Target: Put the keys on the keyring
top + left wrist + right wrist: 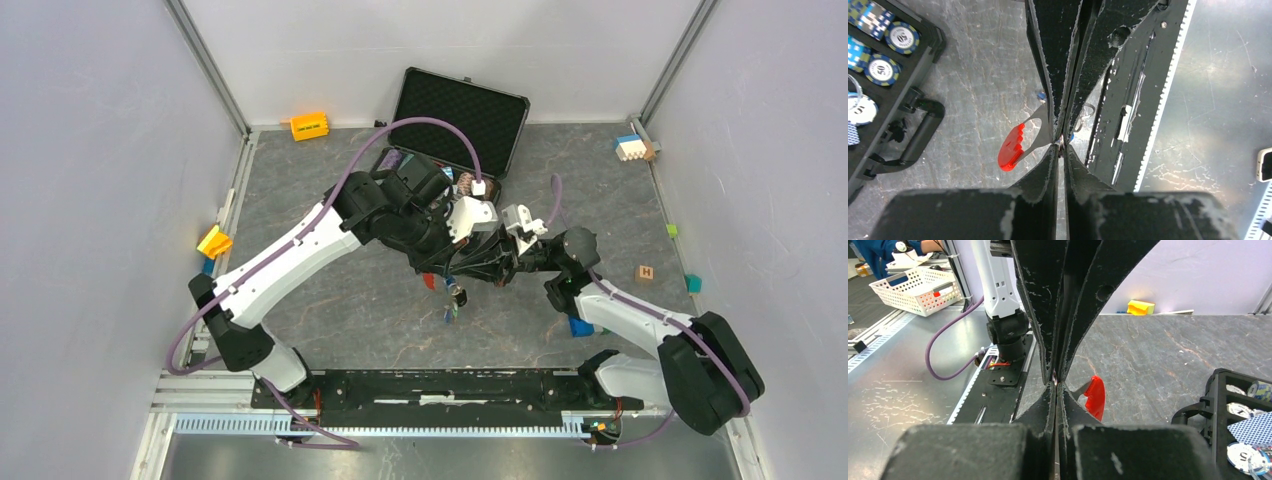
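You see both jaws pressed closed, tip against tip, above the tabletop (340, 300). The left gripper (1060, 150) pinches the keyring (1011, 148) at its thin ring. The right gripper (1055, 387) pinches the same ring. The keys (453, 312) look tiny and unclear just beside them.

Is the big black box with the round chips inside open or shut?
Open. The black plastic case has its lid tipped back, and the round poker chips inside it show.

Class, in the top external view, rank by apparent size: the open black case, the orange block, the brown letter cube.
1. open black case
2. orange block
3. brown letter cube
All lie on the table, so nearness barely matters.
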Robot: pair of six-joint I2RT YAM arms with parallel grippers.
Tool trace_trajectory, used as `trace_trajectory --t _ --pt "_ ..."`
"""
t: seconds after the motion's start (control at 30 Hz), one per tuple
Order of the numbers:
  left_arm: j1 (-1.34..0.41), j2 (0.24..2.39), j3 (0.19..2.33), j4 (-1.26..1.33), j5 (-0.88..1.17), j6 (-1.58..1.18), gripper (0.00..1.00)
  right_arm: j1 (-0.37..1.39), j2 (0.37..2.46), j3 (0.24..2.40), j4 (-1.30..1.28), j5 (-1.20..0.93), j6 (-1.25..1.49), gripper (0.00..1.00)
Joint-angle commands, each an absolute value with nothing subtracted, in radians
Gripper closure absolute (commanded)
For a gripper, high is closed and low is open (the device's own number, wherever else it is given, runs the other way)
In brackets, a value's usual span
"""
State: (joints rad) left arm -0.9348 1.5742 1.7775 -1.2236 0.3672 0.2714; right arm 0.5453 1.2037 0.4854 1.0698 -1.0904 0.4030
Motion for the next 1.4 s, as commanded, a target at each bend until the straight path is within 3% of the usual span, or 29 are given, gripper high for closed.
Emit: trace_trajectory --t 0.0,0.23,0.67,1.13,1.37 --pt "-0.937 1.522 1.763 -1.157 0.344 0.320 0.85 0.533 1.166 0.488 1.181 -1.081 0.436 1.00" --pt "-0.936 1.515 1.761 -1.146 0.308 0.333 0.76 0.522 1.156 0.483 1.190 -1.082 0.445 1.00" --pt "-0.930 1.446 1.711 -1.126 0.250 0.397 0.50 0.489 1.140 0.489 1.169 -1.064 0.448 1.00" --pt "-0.920 1.164 1.311 -0.645 0.408 0.532 0.49 0.469 1.116 0.486 1.187 -1.077 0.466 1.00" --pt "-0.920 1.165 1.253 -0.602 0.487 0.591 0.49 0.468 1.130 0.480 1.228 -1.091 0.492 1.00"
